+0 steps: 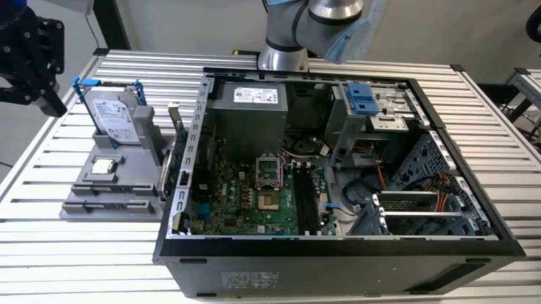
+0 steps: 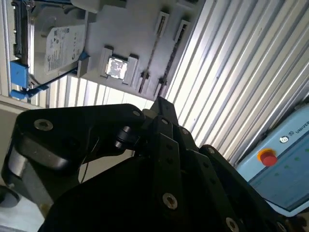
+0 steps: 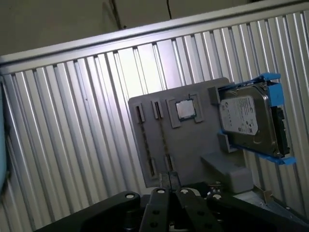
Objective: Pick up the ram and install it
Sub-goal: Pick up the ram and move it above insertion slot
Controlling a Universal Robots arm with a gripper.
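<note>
- Counting what stood on the slatted metal table [image 1: 68, 253]: one flat grey plastic holder [image 1: 80, 190], one open black computer case [image 1: 338, 272], and one black two-fingered gripper [image 1: 47, 101] above them.
- The holder carried one silver hard drive with blue brackets [image 1: 114, 117], one small square silver processor chip [image 1: 103, 166] and two long narrow grooves.
- The ram [image 3: 162, 137], a thin dark stick seen edge-on, sat in the groove nearer the chip in the first wrist view. Whether the other groove also held a stick could not be told.
- Its long axis lay flat along the groove, parallel to the table's slats, which ran nine-to-three o'clock in the exterior view.
- The holder stood at nine o'clock of the case, on the exterior view's left. The gripper hung toward eleven o'clock of the holder, apart from it.
- In the first wrist view the fingers [image 3: 164, 182] met tip to tip, clenched on nothing.
- One green motherboard [image 1: 245, 209] lay inside the case, with black slots at its three o'clock side.
</note>
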